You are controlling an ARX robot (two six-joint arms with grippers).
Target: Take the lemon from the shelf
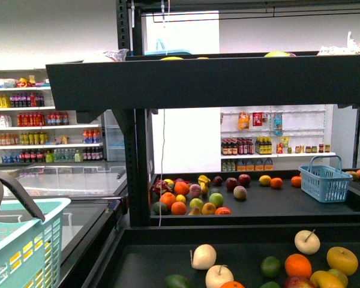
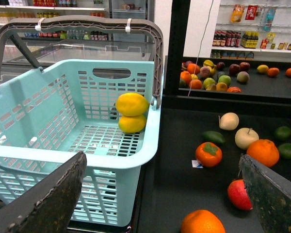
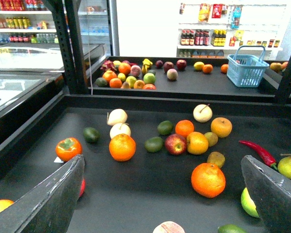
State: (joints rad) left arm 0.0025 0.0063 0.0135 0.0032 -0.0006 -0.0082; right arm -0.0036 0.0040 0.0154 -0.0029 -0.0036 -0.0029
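My both grippers are wide open and hold nothing.
Two yellow lemons (image 2: 132, 104), stacked I think, lie in the light-blue basket (image 2: 48, 160) beside the black shelf (image 2: 184, 160); my left gripper (image 2: 165, 194) is in front of it.

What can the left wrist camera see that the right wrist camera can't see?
Only the left wrist view shows the inside of the light blue basket, where two yellow lemons lie stacked in a corner. Only the right wrist view shows a red chili pepper lying on the shelf tray, and the small blue basket on the far tray. Both views share the dark tray scattered with fruit, the far heap of fruit, and the bottle shelves behind. In each view the gripper fingers stand wide apart with nothing between them.
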